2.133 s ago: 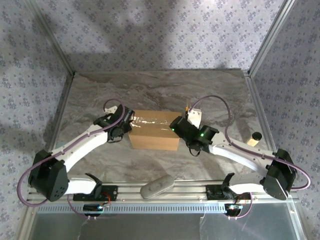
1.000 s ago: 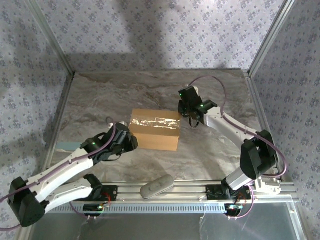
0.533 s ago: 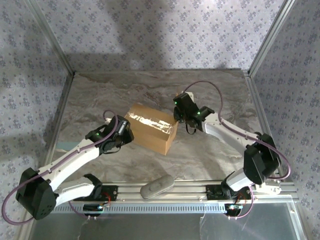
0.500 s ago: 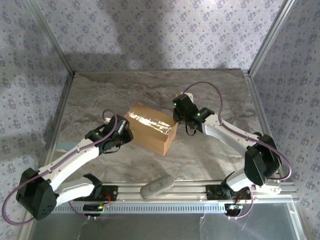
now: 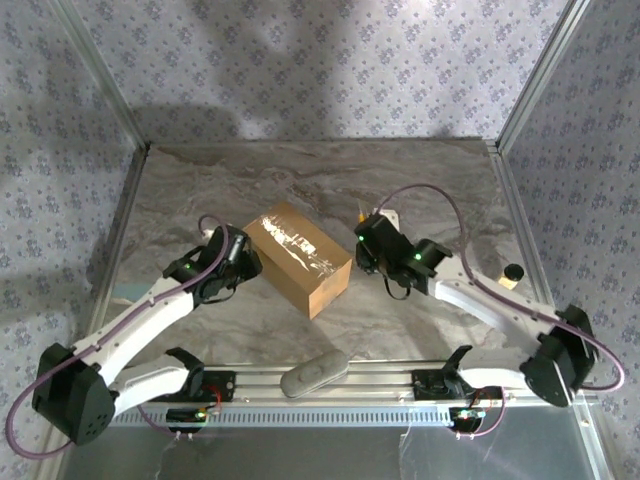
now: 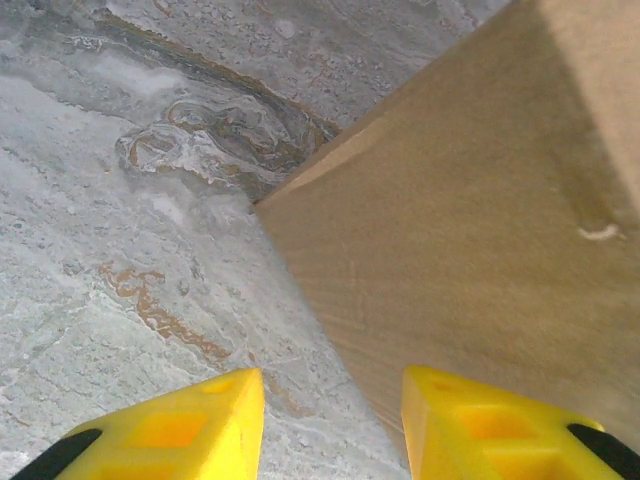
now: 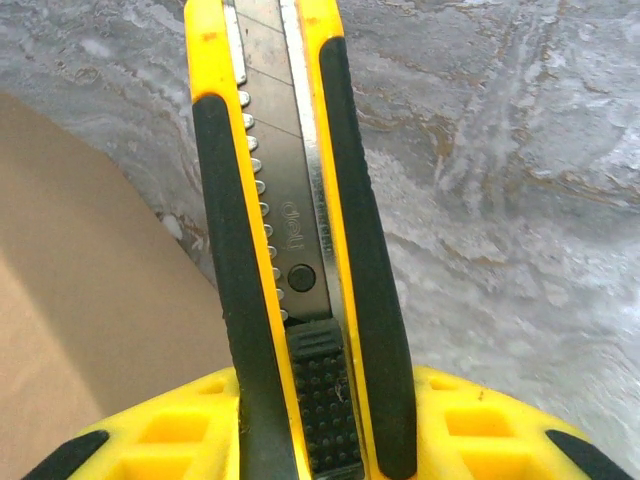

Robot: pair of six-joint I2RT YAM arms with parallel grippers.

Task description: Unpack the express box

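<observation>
A plain brown rectangular cardboard carton (image 5: 298, 258), shiny clear tape along its closed top seam, sits diagonally mid grey marble-patterned table (image 5: 200, 190). At its left side the left claw (image 5: 245, 265) has its jaws parted and empty. Beside its right corner the right claw (image 5: 367, 246) clamps a yellow-and-black utility knife (image 7: 290, 250)

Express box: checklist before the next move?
1. Grip: right gripper clamps utility knife: ok.
2. Blade out: cannot tell.
3. Top: express box flaps shut, tape seam facing up: ok.
4. Alignment: knife over the seam: not ok, it sits off the box's right end.
5. Bracing: left gripper open beside the box's left wall, contact: cannot tell.
</observation>
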